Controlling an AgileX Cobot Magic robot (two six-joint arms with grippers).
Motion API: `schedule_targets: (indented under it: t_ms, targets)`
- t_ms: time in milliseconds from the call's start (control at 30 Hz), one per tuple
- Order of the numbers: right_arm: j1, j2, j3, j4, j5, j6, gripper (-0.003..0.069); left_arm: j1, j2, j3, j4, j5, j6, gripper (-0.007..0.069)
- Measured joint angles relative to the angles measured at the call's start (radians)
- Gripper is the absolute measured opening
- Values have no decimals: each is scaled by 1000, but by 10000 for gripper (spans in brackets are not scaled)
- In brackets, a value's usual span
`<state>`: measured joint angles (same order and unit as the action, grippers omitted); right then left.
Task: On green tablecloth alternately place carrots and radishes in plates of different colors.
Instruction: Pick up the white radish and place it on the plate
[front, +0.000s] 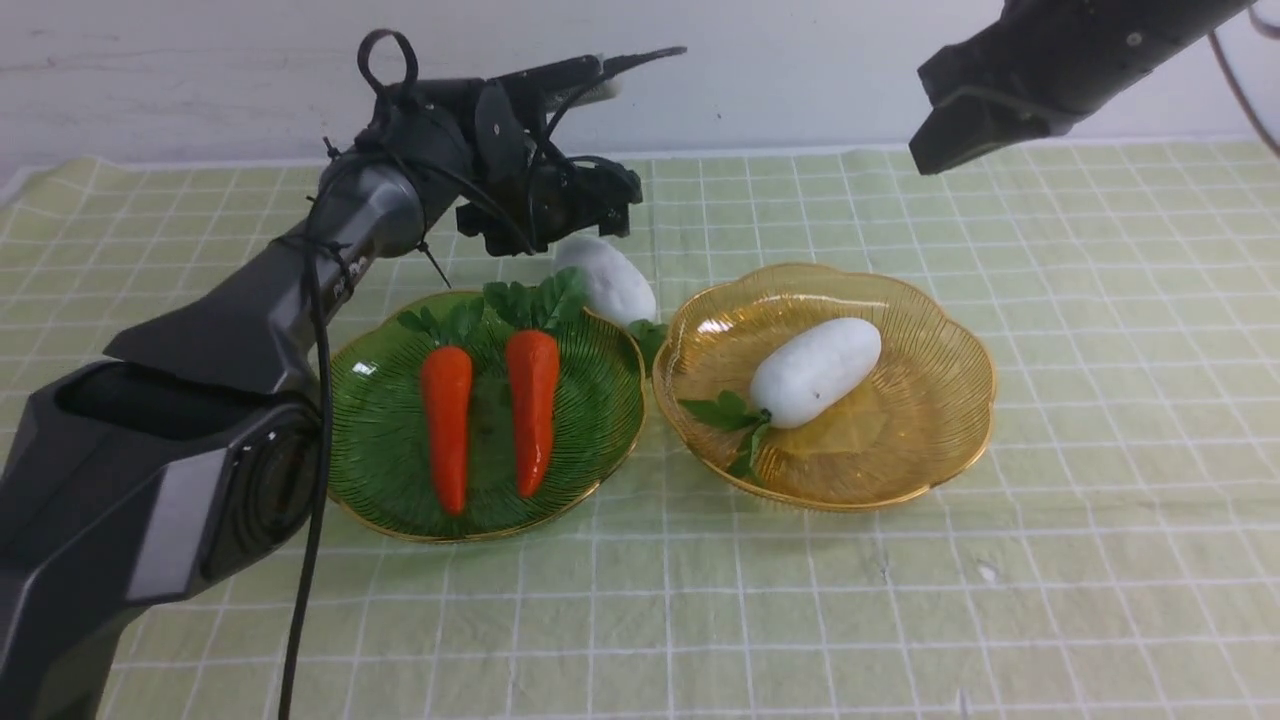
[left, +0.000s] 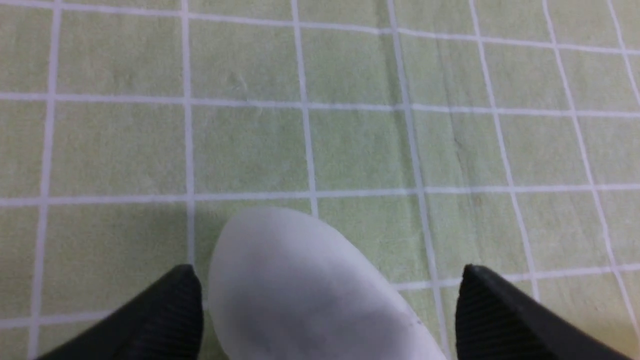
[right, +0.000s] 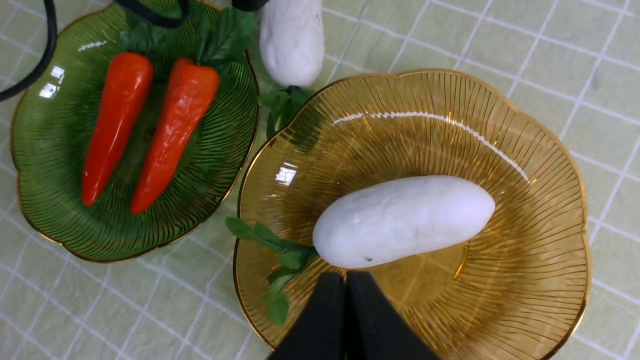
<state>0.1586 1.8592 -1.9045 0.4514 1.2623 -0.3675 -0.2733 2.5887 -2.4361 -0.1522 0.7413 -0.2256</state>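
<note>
On the green tablecloth (front: 1100, 400) the dark green plate (front: 390, 470) holds two orange carrots (front: 447, 425) (front: 533, 405) side by side. One white radish (front: 815, 370) lies in the amber plate (front: 930, 430). A second radish (front: 610, 280) lies on the cloth just behind the gap between the plates. My left gripper (left: 327, 275) hovers over this radish (left: 300, 295), open, with a fingertip (left: 475, 300) on each side. My right gripper (right: 345, 285) is shut and empty, raised over the amber plate (right: 525, 280).
My left arm (front: 300, 290) stretches over the left side of the cloth and past the green plate's left rim. A black cable (front: 310, 520) hangs from it. The white wall (front: 800, 70) rises behind the cloth's far edge.
</note>
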Motion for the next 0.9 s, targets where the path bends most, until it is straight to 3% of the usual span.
schedule_targets:
  t_ms: [533,900]
  targets:
    - [0,0,10,1,-2,-18,-14,0,45,-22,-132,-32,78,503]
    - [0,0,10,1,-3,-16,-14,18,-22,-237,-30,190,81,498]
